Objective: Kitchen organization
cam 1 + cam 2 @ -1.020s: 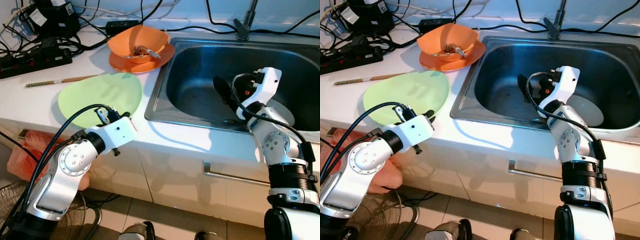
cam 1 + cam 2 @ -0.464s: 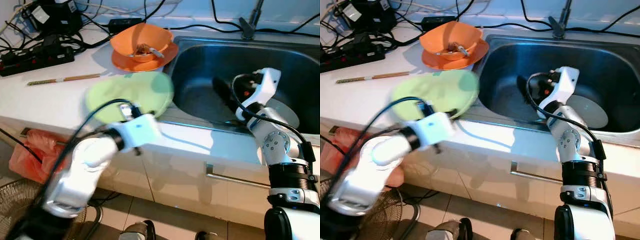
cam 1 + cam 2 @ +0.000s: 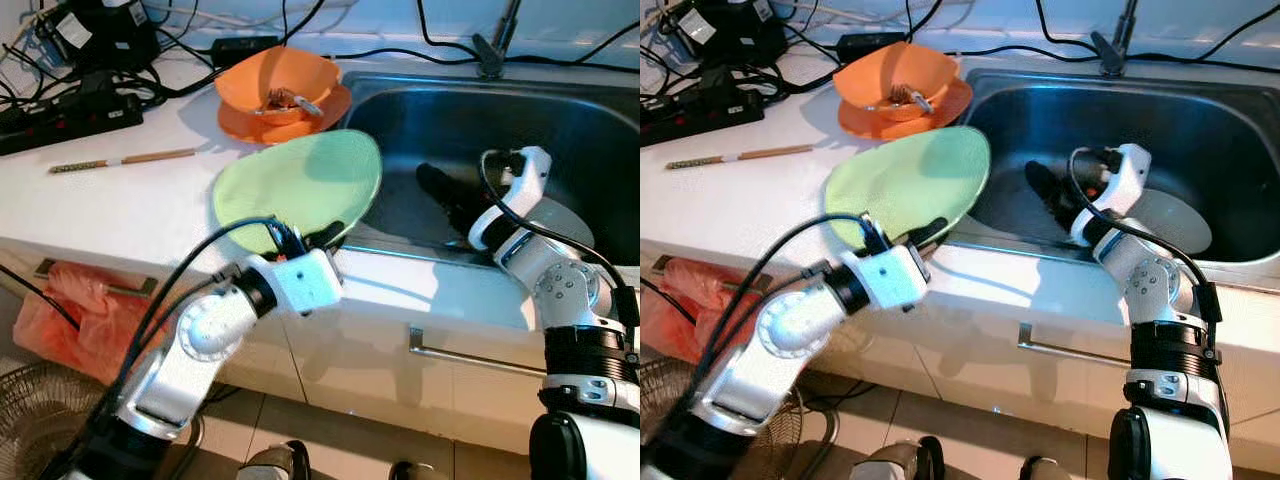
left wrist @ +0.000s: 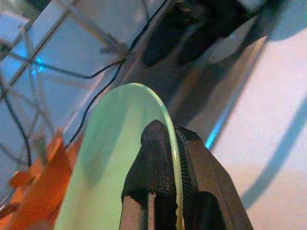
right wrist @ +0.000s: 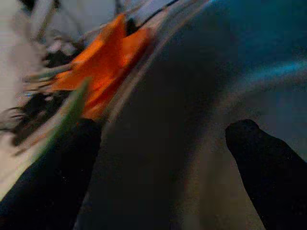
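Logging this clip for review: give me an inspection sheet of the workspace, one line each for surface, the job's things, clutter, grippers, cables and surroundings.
Surface: white counter with a steel sink set in it.
Job's things: green plate lifted and tilted, its far edge over the sink rim; orange bowl on an orange plate, with what looks like cutlery inside; white plate in the sink.
Clutter: chopsticks lying on the counter.
Grippers: left gripper, fingers pinching the green plate's rim; right gripper inside the sink, fingers apart, holding nothing.
Cables: power strip and tangled black cables at the counter's back.
Surroundings: orange bag hanging on the cabinet front and fan on the floor; cabinet handle.
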You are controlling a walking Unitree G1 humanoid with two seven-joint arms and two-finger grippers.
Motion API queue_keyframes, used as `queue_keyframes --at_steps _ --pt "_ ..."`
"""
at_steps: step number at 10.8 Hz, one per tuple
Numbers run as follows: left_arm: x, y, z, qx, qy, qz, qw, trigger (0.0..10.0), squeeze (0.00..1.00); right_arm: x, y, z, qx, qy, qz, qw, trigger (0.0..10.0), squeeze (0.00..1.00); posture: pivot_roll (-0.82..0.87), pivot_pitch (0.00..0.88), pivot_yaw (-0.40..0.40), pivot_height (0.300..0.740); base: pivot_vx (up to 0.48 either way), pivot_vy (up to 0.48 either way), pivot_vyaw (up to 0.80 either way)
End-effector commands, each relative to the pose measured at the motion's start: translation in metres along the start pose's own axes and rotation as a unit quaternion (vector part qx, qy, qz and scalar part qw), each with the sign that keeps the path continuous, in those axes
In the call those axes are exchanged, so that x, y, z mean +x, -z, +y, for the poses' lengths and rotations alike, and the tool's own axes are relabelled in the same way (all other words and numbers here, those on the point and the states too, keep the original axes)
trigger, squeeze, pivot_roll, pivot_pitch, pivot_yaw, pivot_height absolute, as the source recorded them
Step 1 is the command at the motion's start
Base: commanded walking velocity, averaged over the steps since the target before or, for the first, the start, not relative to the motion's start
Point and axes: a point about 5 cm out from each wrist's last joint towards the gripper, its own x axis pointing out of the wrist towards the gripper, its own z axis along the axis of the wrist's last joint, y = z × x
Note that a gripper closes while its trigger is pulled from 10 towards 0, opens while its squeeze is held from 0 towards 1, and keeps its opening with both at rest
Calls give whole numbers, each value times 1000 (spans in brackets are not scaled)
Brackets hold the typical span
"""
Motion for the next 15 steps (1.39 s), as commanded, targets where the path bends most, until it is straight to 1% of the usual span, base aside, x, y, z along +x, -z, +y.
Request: queue_keyframes --at_steps 1,2,3,4,5,6,7,9,10,12,13,14,15 --pt "1 5 -13 -6 17 -1 1000 0 0 1 -8 12 -4 -33 -11 999 10000 1000 45 129 82 740 0 0 0" --pt "7 6 -16 -8 12 -19 1000 0 0 1 -10 16 12 -42 -17 999 10000 1000 41 128 80 740 0 0 0" --pt "12 4 -20 -15 16 -32 999 0 0 2 -13 21 32 -64 -28 997 10000 1000 38 128 78 740 0 0 0" --pt "17 4 -32 -18 27 -44 999 0 0 -2 -24 39 59 -139 -61 987 10000 1000 24 127 81 740 0 0 0" --pt "22 0 -35 -18 27 -62 998 0 0 -3 -25 44 58 -156 -51 985 10000 718 14 128 84 740 0 0 0" --pt "25 -2 -36 -17 27 -74 997 0 0 -3 -21 46 58 -158 -40 985 10000 357 12 128 85 740 0 0 0" --pt "29 -3 -39 -13 33 -86 996 0 0 -3 -15 51 62 -175 -27 982 10000 0 13 128 81 740 0 0 0" --pt "32 -4 -39 -9 29 -96 995 0 0 -4 -10 54 64 -180 -5 982 10000 0 9 130 80 740 0 0 0" --pt "33 -5 -39 -9 24 -101 995 0 0 -5 -7 51 62 -172 6 983 10000 0 9 132 78 740 0 0 0" --pt "33 -3 -40 -8 17 -100 995 0 0 -4 -15 40 55 -130 -22 990 10000 0 6 131 76 740 0 0 0" --pt "33 -2 -39 -8 13 -100 995 0 0 -3 -24 30 45 -95 -53 993 10000 0 6 131 77 740 0 0 0" --pt "33 -3 -39 -7 12 -101 995 0 0 -2 -24 23 35 -67 -57 996 10000 0 6 129 78 740 0 0 0" --pt "34 -3 -39 -6 11 -102 995 0 0 -1 -25 21 25 -52 -68 996 10000 0 6 129 78 740 0 0 0"
